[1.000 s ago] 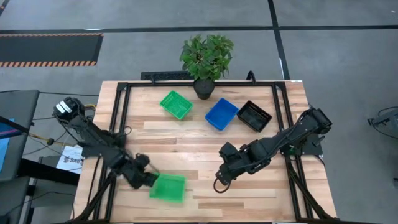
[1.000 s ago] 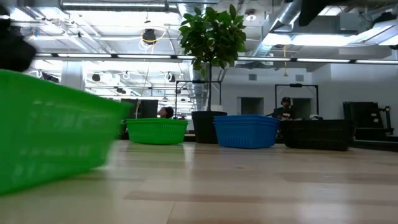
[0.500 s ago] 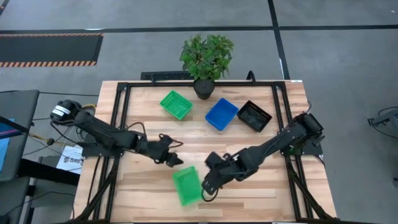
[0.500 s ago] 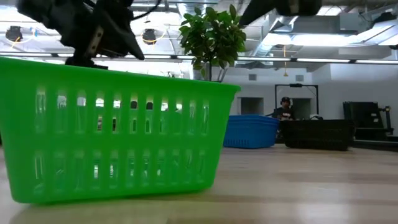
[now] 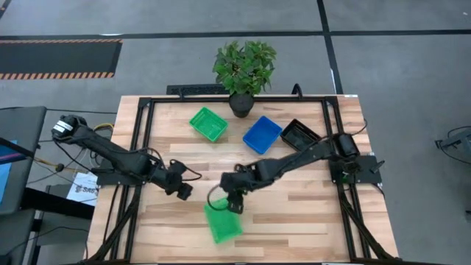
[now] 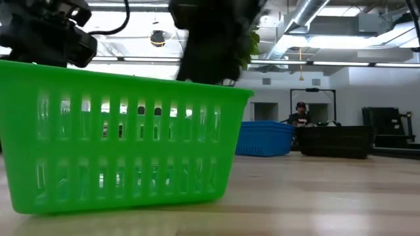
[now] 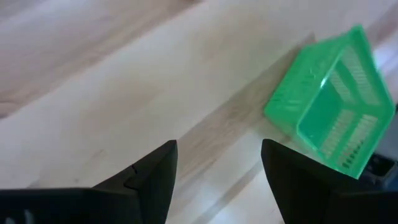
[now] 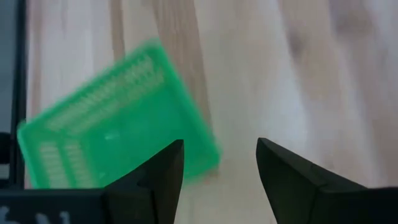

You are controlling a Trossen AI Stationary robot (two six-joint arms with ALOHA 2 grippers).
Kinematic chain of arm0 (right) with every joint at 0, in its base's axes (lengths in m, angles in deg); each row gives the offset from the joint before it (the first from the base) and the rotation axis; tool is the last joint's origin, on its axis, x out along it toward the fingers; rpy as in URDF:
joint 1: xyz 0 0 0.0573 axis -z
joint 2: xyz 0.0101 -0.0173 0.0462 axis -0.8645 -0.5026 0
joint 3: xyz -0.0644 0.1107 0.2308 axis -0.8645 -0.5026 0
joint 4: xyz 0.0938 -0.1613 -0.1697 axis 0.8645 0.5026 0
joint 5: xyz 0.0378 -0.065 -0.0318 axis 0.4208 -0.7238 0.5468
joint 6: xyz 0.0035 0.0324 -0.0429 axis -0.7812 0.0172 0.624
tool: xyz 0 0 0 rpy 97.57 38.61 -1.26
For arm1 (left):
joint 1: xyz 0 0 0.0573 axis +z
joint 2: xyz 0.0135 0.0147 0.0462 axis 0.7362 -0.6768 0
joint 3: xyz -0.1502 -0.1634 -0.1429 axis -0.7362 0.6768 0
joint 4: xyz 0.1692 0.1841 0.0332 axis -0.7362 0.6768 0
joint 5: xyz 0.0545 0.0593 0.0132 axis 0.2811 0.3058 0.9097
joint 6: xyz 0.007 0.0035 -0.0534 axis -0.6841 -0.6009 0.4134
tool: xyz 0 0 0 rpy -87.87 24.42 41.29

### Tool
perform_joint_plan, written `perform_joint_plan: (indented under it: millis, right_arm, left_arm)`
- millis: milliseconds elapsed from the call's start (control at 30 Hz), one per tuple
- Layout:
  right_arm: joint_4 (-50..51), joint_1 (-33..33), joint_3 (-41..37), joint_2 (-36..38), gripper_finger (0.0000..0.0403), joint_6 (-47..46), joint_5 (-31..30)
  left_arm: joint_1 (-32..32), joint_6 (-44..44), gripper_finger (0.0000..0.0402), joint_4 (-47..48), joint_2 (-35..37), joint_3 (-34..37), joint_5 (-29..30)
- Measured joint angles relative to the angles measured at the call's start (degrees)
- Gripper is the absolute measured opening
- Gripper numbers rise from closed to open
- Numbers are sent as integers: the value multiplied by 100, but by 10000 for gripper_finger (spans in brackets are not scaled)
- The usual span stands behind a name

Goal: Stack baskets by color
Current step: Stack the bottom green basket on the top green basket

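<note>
A bright green basket [image 5: 222, 222] rests on its bottom near the table's front edge, open side up; it fills the left and middle of the low view [image 6: 125, 151]. My right gripper [image 5: 234, 202] hovers open just above the basket's far end, with the basket [image 8: 118, 134] ahead of its fingers and nothing between them [image 8: 221, 146]. My left gripper [image 5: 184, 191] stands open to the basket's left, apart from it, fingers empty [image 7: 217, 146]; the basket [image 7: 333, 118] lies beyond them. A second green basket [image 5: 208, 124], a blue basket [image 5: 263, 135] and a black basket [image 5: 301, 138] sit in a row at the far side.
A leafy plant in a dark pot [image 5: 245, 70] stands at the far edge behind the row of baskets. Bare wood lies between the row and the near basket. A black frame [image 5: 143, 140] runs along the table's sides. A person shows in the room behind [image 6: 301, 113].
The near green basket has slid toward the table's right along the front edge and turned about, then stayed put. My left gripper has left it, swinging far and right, then drawing back left. My right gripper has come down and leftward to the basket's far end, rolling its wrist.
</note>
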Motion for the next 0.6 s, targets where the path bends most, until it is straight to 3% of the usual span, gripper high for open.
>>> perform_joint_plan:
  millis: [233,600]
  right_arm:
    - [-386,319,199,-147,221,1212,496]
    - [-850,16,212,-653,221,1696,769]
  left_arm:
    - [-248,338,218,21,197,-4,448]
    - [-477,666,218,203,180,-4,559]
